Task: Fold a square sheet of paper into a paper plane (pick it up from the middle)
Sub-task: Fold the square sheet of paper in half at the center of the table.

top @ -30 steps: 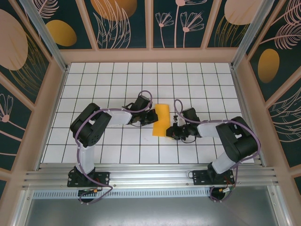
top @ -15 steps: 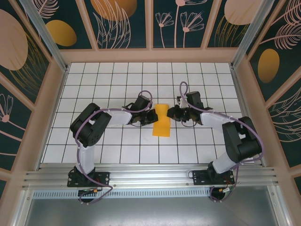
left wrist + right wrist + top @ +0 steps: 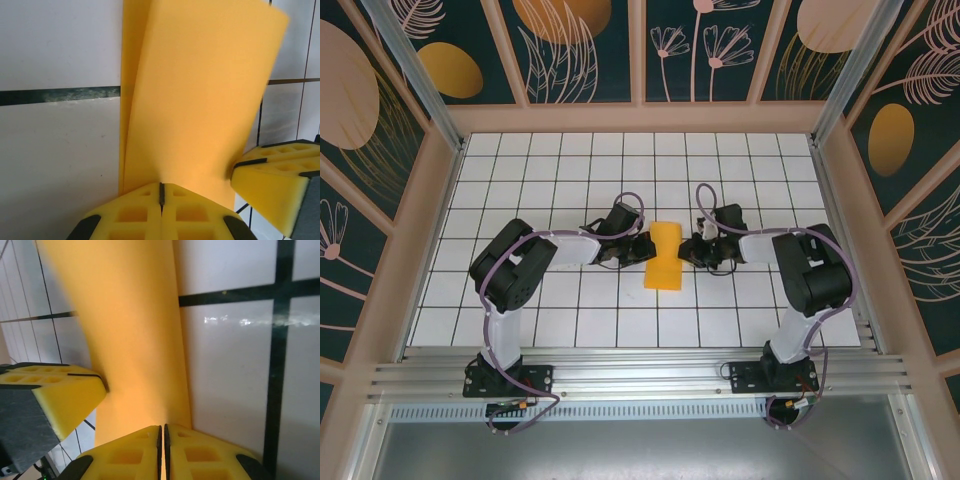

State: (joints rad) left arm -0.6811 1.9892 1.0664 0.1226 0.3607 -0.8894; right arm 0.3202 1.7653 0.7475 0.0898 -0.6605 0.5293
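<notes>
Where my two arms meet in the middle of the white tiled table (image 3: 570,170), the sheet of paper (image 3: 665,262) lies as a long orange-yellow strip. It runs from far to near. My left gripper (image 3: 646,248) comes at it from the left, and my right gripper (image 3: 686,250) comes at it from the right. Only the left one grips it, at about its middle, where the strip looks a bit thinner.

From my left wrist, I see my left pads (image 3: 135,220) pressed tight together, pinching one edge of the paper (image 3: 195,100). The paper shows two layers there, one over the other. One yellow finger (image 3: 270,185) of my right gripper touches the other edge. From my right wrist, my right pads (image 3: 200,455) are slightly apart, at the edge of the paper (image 3: 135,330).

My left arm (image 3: 510,275) bends at the elbow on the left, then reaches low across the tiles to the right. My right arm (image 3: 815,275) bends on the right and reaches low to the left.
</notes>
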